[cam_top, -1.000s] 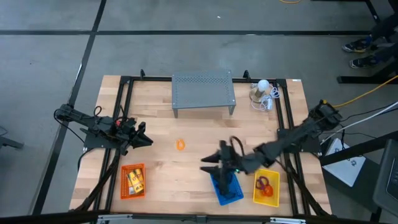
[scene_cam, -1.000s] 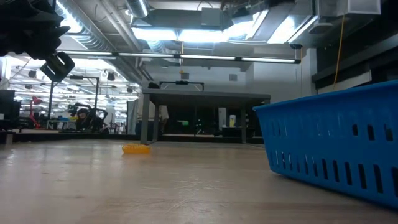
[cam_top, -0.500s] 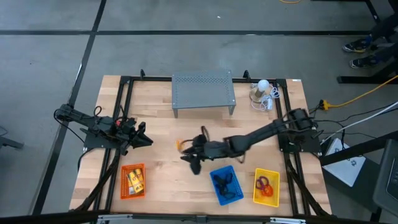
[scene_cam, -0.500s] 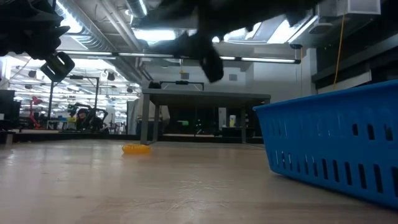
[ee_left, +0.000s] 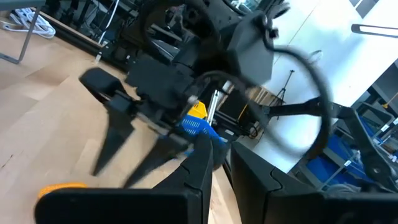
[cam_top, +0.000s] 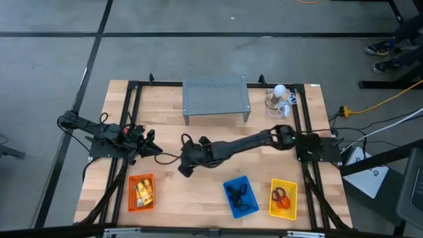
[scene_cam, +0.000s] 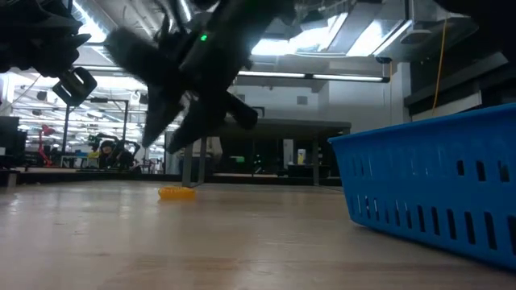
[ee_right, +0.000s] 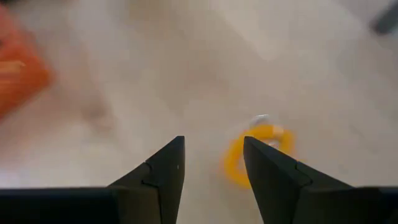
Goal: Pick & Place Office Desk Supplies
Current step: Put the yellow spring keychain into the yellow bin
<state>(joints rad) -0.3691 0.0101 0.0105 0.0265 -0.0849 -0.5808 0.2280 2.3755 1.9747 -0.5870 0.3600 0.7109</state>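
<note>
Orange basket [cam_top: 141, 192]: yellow packets. Blue basket [cam_top: 240, 196]: black clips. Yellow basket [cam_top: 283, 199]: loops. Right gripper [cam_top: 184, 166], fingers apart, empty, over orange loop [ee_right: 258, 152] at table centre. Left gripper [cam_top: 156, 149] at 9 o'clock, nearly closed, empty.

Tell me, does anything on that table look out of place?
One orange loop lies alone on the bare wood, outside the baskets. The right gripper, fingers open, is right by it. Nothing looks spilled or broken.

Both arms are black, built of slim jointed links with dark cables looped along them. The right gripper [scene_cam: 189, 113] carries a small green light and two long, tapering, wedge-shaped black fingers [ee_right: 163, 171]. The left gripper [cam_top: 153, 149] is black too
</note>
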